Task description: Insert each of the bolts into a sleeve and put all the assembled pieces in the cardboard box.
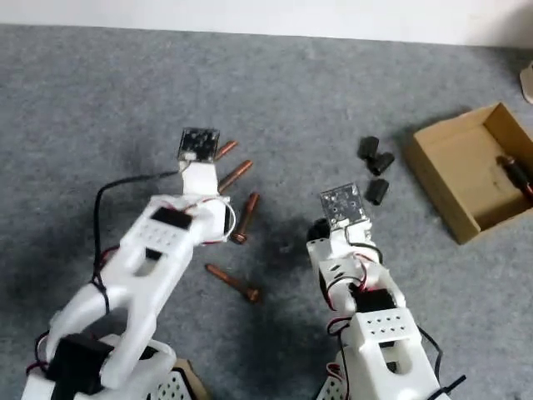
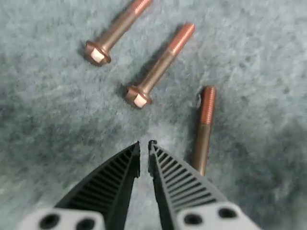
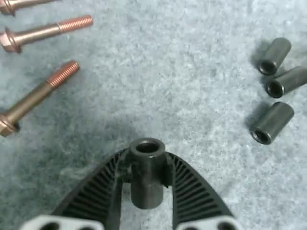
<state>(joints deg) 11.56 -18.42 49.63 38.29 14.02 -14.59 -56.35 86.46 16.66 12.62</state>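
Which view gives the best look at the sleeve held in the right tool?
The right wrist view: the sleeve sits clamped in the right tool, its open bore facing the camera. The high view catches just a dark sliver of it beside the wrist. The left wrist view faces bolts.

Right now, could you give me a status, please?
Left gripper shut, empty, by copper-coloured bolts. Right gripper shut on black cylindrical sleeve. Nothing in the way.

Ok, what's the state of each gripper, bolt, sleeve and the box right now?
left gripper: shut, empty.
right gripper: shut on the held sleeve.
held sleeve: gripped by its sides, bore empty.
bolts: four, lying loose on the carpet, unsleeved.
loose sleeves: three, on their sides, empty.
cardboard box: open, one dark piece inside.
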